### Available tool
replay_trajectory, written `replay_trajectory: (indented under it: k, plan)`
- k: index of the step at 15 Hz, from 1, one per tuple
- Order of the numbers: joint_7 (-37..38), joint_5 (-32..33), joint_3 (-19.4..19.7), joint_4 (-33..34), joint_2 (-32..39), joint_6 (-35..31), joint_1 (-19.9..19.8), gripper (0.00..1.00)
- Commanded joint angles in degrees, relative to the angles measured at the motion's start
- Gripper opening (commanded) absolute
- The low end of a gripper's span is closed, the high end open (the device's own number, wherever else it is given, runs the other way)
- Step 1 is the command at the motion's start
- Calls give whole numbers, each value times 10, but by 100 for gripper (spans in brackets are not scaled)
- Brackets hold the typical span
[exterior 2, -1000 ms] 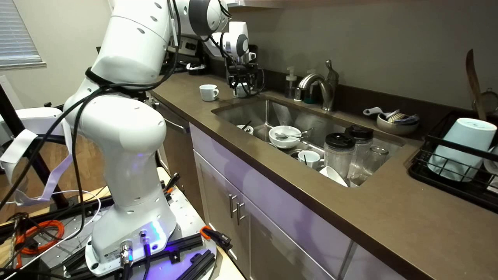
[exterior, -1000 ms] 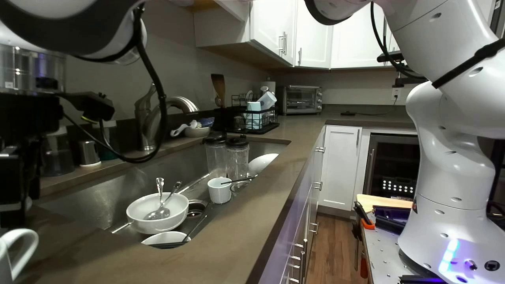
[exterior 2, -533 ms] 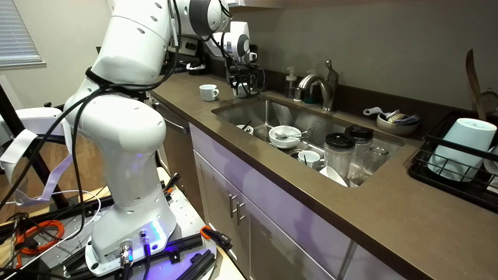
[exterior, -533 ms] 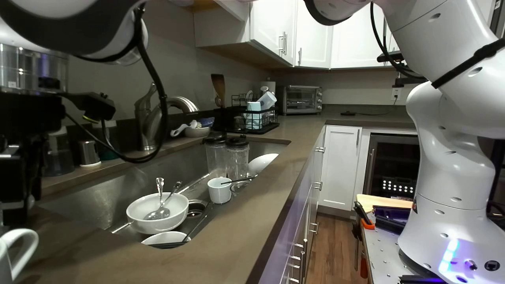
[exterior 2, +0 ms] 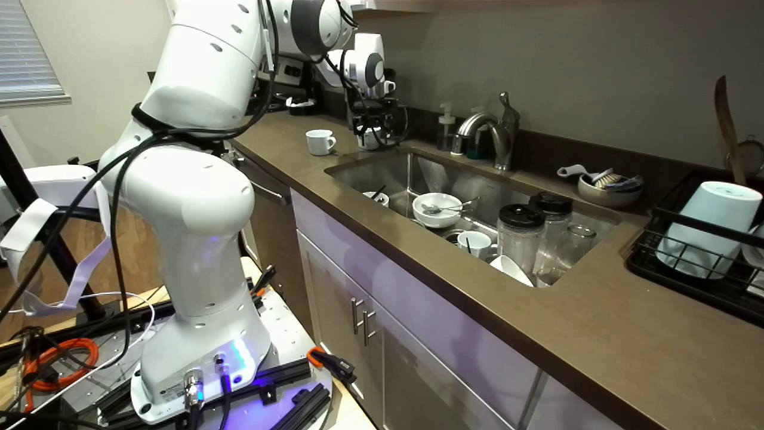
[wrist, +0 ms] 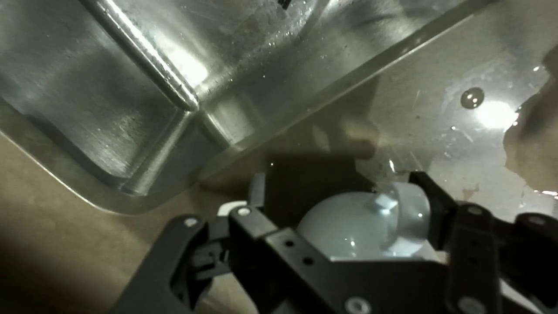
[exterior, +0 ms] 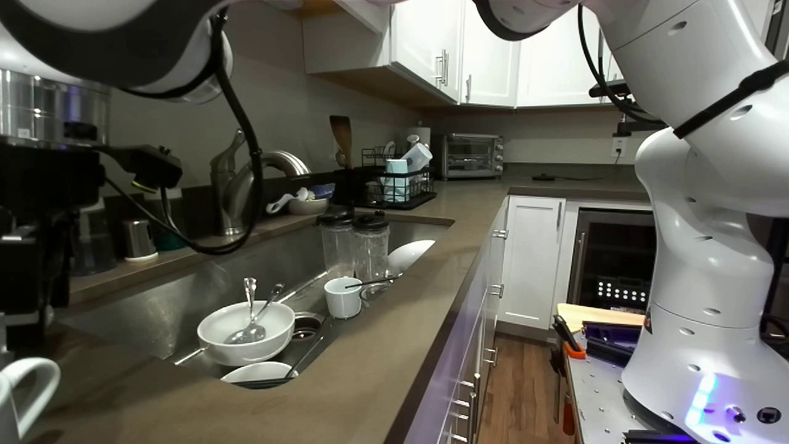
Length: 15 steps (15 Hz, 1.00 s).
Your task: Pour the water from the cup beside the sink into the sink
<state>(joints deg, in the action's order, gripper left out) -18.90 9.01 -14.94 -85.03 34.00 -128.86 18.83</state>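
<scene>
Black and spread wide, the hand [wrist: 339, 186] stands with its fingers [wrist: 257, 192] on either side of the white cup [wrist: 344, 226]; a gap shows on one side, and whether the other side touches the handle [wrist: 412, 213] I cannot tell. The job looks to be at the reach: gripping, lifting, carrying and tipping all remain. The cup's mouth is hidden, so its water can't be judged. The cup sits on the bench [wrist: 52, 226], just beside the rim of the sink [wrist: 100, 78], so the carry should be short. Beaded water [wrist: 472, 97] nearby could make the footing slick. That end of the sink shows bare steel, good room for pouring; a bowl [exterior 2: 437, 218] lies farther in. In an exterior view the matching cup [exterior 2: 320, 142] stands apart, nearer the front edge, while a soap bottle [exterior 2: 446, 130] and the tap [exterior 2: 503, 143] narrow the room along the wall [exterior 2: 597, 77].
</scene>
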Motion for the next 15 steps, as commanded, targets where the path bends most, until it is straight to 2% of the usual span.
replay_trajectory:
  k: [1, 2, 3, 4, 6, 7, 8, 9, 14, 15]
  plan:
    - [-23, -15, -10, 14, 10, -5, -9, 53]
    - [-23, -15, -10, 15, 11, -5, -9, 51]
    - [-21, -14, -10, 18, 13, -1, -7, 58]
    - [-21, -14, -10, 21, 14, 1, -7, 58]
    - [-21, -13, -9, 26, 17, 3, -6, 69]
    - [-22, -12, -9, 28, 18, 3, -6, 66]
    - [-22, -12, -9, 31, 20, 3, -5, 43]
    - [-22, -13, -9, 33, 22, 3, -6, 42]
    - [-20, -13, -13, 37, 27, 2, -3, 9]
    - [-20, -12, -13, 38, 29, 3, -2, 5]
